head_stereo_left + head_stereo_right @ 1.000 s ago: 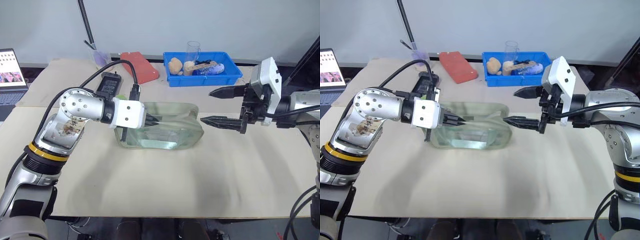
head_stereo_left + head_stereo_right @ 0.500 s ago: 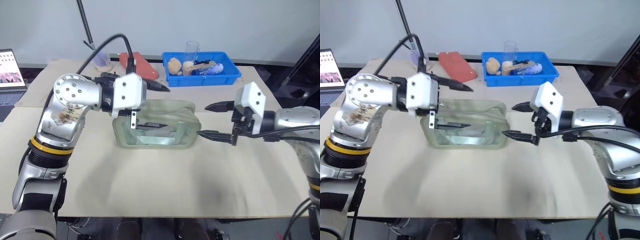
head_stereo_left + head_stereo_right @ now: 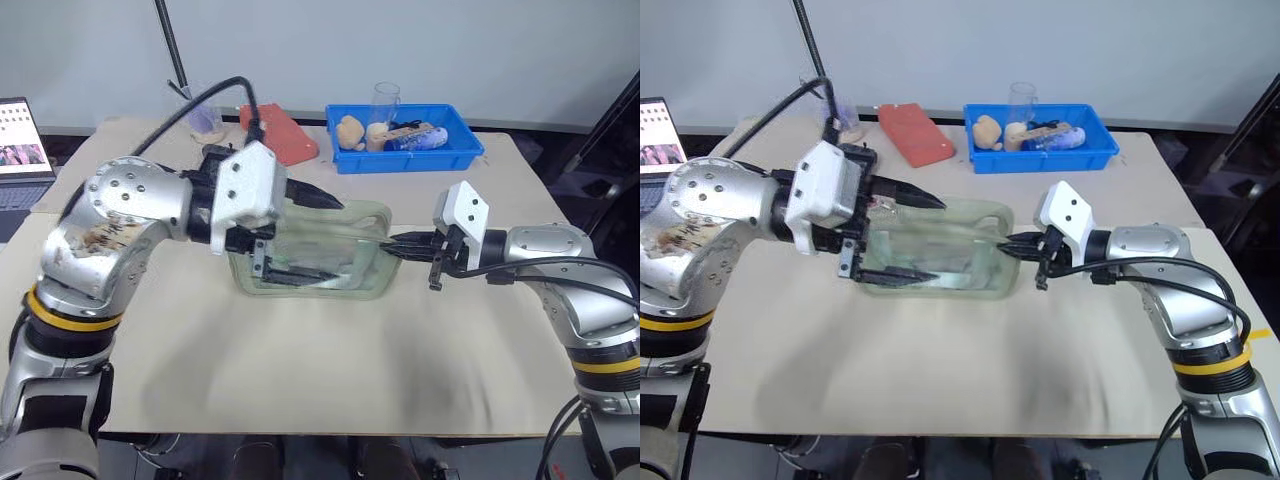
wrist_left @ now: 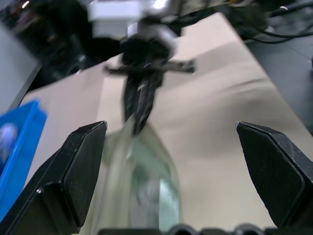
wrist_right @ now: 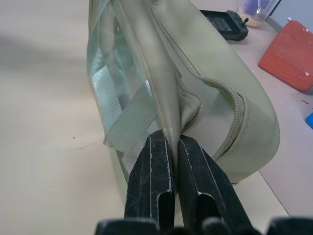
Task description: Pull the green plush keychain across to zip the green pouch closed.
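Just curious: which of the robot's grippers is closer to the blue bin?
Left. The left gripper hangs open over the green pouch, short of the blue bin; the right gripper pinches the pouch's end, farther off.

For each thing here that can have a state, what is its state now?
green pouch: lying on the table, right end pinched.
right gripper: fingers shut on the pouch's end fold.
left gripper: fingers open, one above the pouch, one at its front.
blue bin: open, holding several items.

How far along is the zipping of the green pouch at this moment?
Done: the right gripper has pinched the end of the green pouch to brace it. In hand: the left gripper hangs open over the pouch. Left: finding the green plush keychain, gripping it and pulling it across.
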Controlling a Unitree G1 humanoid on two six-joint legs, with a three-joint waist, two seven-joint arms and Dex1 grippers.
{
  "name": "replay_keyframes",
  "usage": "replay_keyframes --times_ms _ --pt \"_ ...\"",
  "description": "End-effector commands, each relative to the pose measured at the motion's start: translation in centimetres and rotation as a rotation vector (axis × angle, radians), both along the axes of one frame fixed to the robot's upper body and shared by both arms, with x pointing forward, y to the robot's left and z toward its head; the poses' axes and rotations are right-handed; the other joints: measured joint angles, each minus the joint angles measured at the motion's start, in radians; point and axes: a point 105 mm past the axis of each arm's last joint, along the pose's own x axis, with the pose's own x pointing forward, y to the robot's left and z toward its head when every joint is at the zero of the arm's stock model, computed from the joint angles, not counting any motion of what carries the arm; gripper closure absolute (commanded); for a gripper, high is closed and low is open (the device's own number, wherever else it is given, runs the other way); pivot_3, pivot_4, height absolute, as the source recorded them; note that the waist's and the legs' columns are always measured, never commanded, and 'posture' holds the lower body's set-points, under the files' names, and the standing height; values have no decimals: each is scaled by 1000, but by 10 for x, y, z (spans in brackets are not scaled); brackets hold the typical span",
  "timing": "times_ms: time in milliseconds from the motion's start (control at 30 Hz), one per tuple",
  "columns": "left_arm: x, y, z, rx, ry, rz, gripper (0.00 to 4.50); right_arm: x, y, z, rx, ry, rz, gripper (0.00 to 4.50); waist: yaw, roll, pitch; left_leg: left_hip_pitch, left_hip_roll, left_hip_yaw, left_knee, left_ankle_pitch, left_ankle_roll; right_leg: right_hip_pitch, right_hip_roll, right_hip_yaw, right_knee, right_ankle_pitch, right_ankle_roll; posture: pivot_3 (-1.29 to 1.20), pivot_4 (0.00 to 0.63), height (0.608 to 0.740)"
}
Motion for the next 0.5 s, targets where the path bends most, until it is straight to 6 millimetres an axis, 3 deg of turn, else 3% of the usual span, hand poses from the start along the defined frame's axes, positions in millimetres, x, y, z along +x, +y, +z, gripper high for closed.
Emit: replay_keyframes --times_ms 33,133,233,400,500 --pt "18 38 24 -126 13 209 0 -8 3 28 14 -82 34 4440 -2 0 0 0 0 0 0 0 0 0 0 0 0 0 0 0 150 740" --pt "37 83 28 -280 76 413 0 -17 8 29 -4 -74 73 4440 -5 0 0 1 0 0 0 0 0 0 0 0 0 0 1 0 150 740" --pt "50 112 16 -391 129 547 0 -16 7 23 -14 -65 74 4440 -3 0 0 1 1 1 -1 0 0 0 0 0 0 0 0 0 150 740" --pt "68 140 2 -542 181 692 0 -11 7 20 -7 -59 66 4440 9 -1 0 0 0 2 0 0 0 0 -1 0 -1 2 -8 0 150 740" --pt "69 138 -14 -513 215 693 0 -11 6 20 -9 -60 67 4440 8 -1 0 0 0 2 0 0 0 0 -2 0 -1 2 -8 0 150 740"
